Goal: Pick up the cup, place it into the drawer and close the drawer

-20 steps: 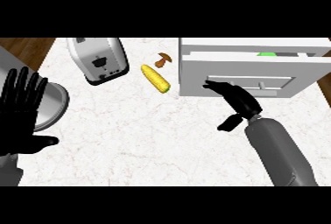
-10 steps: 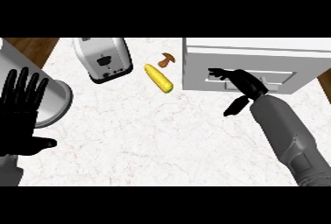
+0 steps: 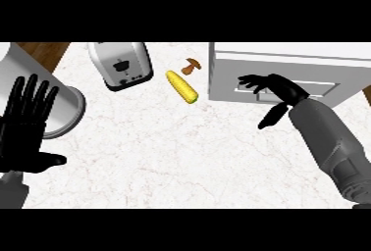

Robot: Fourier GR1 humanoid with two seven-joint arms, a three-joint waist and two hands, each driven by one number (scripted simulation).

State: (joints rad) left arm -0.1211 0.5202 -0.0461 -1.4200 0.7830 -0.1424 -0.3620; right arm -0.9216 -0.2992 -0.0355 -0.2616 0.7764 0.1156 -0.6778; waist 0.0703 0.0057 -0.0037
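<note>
The left hand (image 3: 29, 122) rested open at the left edge, close by. No cup showed; maybe it sat hidden in the drawer (image 3: 319, 73). The right hand (image 3: 279, 88), farther off, had open fingers on the drawer's front, which lay just beyond it.

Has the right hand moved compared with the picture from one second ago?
Yes. The right hand has moved forward, away from the robot, onto the drawer front, now level with the corn cob.

Black hands (image 3: 26, 135), smooth grey forearms (image 3: 328, 139)
</note>
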